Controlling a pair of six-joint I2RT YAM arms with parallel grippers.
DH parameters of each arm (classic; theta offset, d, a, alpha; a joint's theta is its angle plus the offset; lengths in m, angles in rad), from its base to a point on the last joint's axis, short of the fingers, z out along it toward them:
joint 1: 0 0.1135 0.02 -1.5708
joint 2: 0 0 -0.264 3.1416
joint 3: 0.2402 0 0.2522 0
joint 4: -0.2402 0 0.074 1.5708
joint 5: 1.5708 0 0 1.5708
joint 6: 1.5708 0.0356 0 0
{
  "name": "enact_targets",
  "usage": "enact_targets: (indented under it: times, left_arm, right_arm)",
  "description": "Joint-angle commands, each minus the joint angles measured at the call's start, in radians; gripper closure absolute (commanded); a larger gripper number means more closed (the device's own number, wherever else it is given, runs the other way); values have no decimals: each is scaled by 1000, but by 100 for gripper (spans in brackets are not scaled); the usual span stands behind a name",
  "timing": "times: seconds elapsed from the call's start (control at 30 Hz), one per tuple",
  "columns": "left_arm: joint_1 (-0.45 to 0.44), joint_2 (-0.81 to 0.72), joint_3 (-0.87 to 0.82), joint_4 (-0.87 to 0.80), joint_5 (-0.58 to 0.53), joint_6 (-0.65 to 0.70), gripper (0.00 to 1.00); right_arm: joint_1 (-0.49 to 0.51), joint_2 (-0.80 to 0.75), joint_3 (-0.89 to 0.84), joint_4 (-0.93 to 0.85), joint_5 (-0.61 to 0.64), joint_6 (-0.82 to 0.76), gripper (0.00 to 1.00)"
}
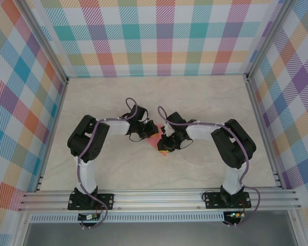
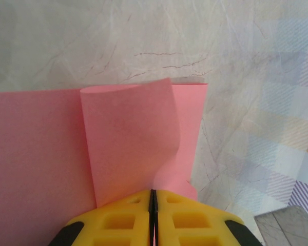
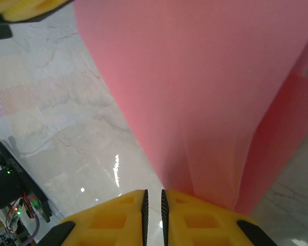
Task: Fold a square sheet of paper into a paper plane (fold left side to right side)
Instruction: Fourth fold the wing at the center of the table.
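Note:
The square sheet of paper (image 2: 36,154) is salmon pink and lies on the marble table between the two arms (image 1: 155,137). One flap of it (image 2: 128,138) curls up and over from its right part. My left gripper (image 2: 153,190) is shut, and the flap's lower edge runs in at its yellow fingertips. My right gripper (image 3: 153,190) is shut down to a narrow slit with bare table showing through it. The sheet (image 3: 205,92) rises just beyond its right finger, not between the jaws. From above, the left gripper (image 1: 145,132) and right gripper (image 1: 167,143) sit close together over the paper.
Checked walls and aluminium frame posts (image 1: 56,77) close the table in on three sides. A frame rail (image 1: 159,197) runs along the near edge by the arm bases. Bare marble (image 1: 159,97) lies behind the grippers. A circuit board with lit LEDs (image 3: 15,205) stands low on the left in the right wrist view.

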Motion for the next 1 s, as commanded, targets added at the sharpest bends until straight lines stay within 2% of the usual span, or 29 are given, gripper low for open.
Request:
enact_targets:
  times: [0.0,0.3,0.7,0.97]
  left_arm:
    - [-12,28,-24,-80,-51,24,89]
    - [-12,29,-22,-85,-56,25,90]
    - [-12,35,-21,-91,-62,30,90]
    - [-12,36,-21,-90,-63,31,90]
  right_arm:
    - [-6,17,-22,-33,6,-15,83]
    - [-5,10,-37,-88,69,-40,83]
    - [-5,-38,-158,-106,65,-24,83]
    - [-14,-104,-267,-62,44,0,89]
